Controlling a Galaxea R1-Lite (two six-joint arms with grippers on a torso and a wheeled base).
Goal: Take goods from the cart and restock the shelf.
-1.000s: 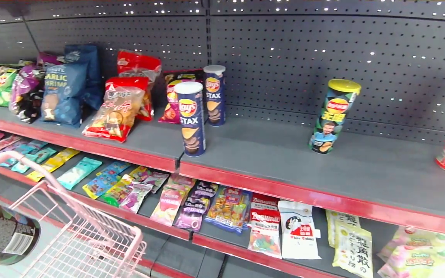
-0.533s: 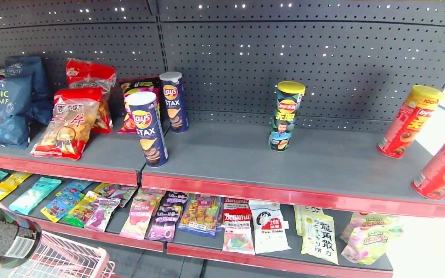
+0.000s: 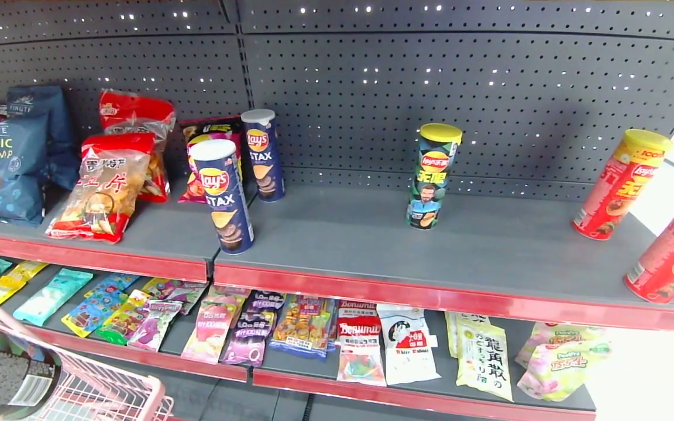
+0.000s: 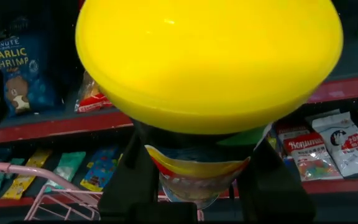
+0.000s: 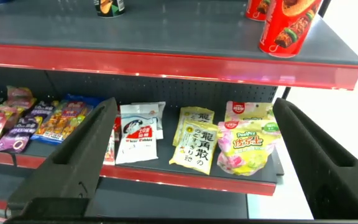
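**Left hand has a can, right hand is empty, shelf is half stocked**

Closest to us, the left gripper is clamped on the held can, the one with the big yellow lid, and its black fingers press in on both sides of the body. From the head camera that can sits well down and to the left of the green shelf can, partly in front of the rim of the pink cart.

The right gripper has its fingers spread wide apart with nothing between them. It's low, in front of the lower shelf, below the green shelf can.

That lower shelf carries a row of candy packets lying flat, below the green shelf can and spreading to both sides of it.

One level up, the green shelf can stands upright on the upper shelf, near the back. Well to its left we see two blue cans, one at the shelf's front edge and one farther back. Farther left are a red snack bag and some blue bags. Well to the right of the green shelf can stand two red cans, one toward the back and one toward the front. Right behind it is the grey pegboard.
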